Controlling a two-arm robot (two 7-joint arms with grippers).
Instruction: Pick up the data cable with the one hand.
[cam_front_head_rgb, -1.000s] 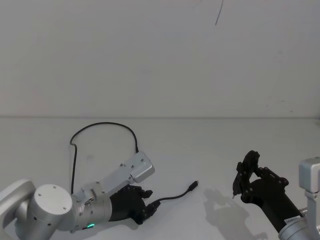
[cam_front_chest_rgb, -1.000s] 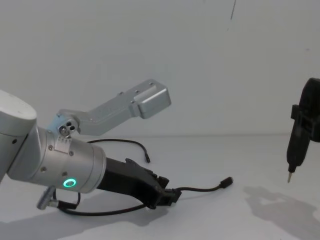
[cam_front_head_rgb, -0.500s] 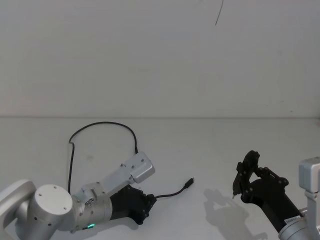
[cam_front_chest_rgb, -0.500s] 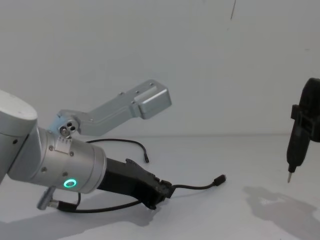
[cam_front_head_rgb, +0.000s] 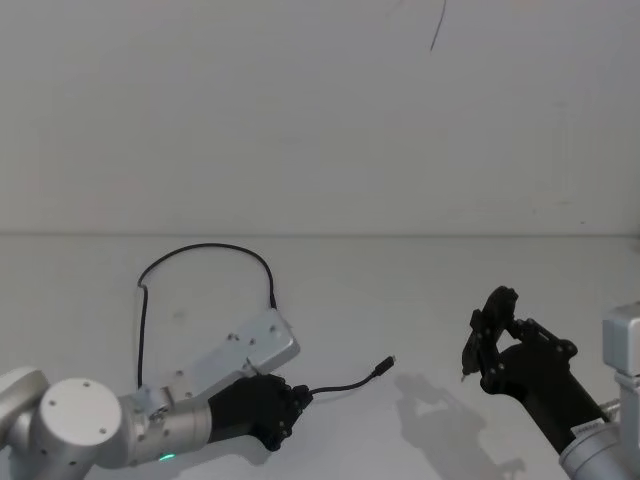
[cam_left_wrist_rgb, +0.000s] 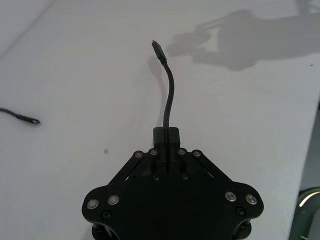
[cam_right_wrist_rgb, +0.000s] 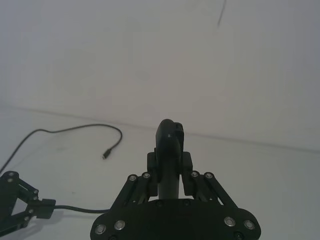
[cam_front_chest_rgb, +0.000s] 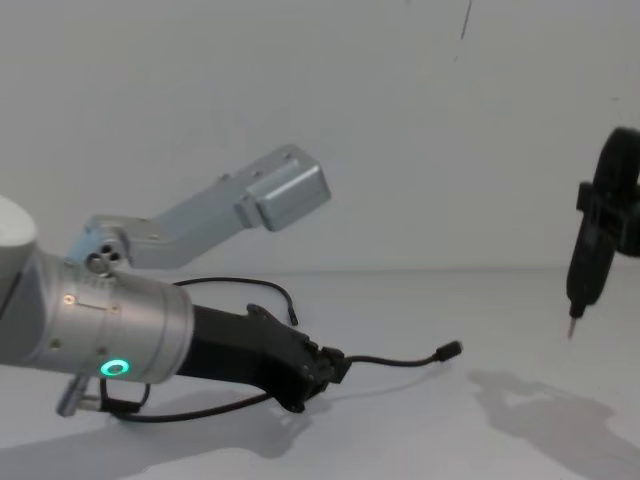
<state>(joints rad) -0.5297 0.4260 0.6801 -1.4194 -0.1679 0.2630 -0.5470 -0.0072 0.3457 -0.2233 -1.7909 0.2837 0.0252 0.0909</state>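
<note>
— Where is the data cable (cam_front_head_rgb: 206, 247)?

— In my left gripper (cam_front_chest_rgb: 335, 365). My fingers (cam_left_wrist_rgb: 159, 137) are closed tight on it, close to one end.

— And that short end?

— It sticks straight out past the left gripper's fingertips and curves a little. Its plug (cam_front_chest_rgb: 451, 349) is at the far tip, pointing toward my other arm. From the chest it looks clear of the table (cam_front_head_rgb: 400, 290), with a faint shadow under it.

— The rest of the cord?

— It runs back beneath the left gripper and along my forearm. Then it swings round in a wide loop on the table beyond the left gripper. The second plug (cam_left_wrist_rgb: 33, 120) lies flat on the table, off to one side of the left gripper and apart from it.

— Is the left gripper touching the table?

— I cannot tell; it is low, just above or at the surface.

— Your right gripper (cam_right_wrist_rgb: 170, 162)?

— Well away from the left gripper, up in the air. Its fingers are clamped round a slim black tool (cam_front_chest_rgb: 583, 270), metal tip pointing down.
</note>
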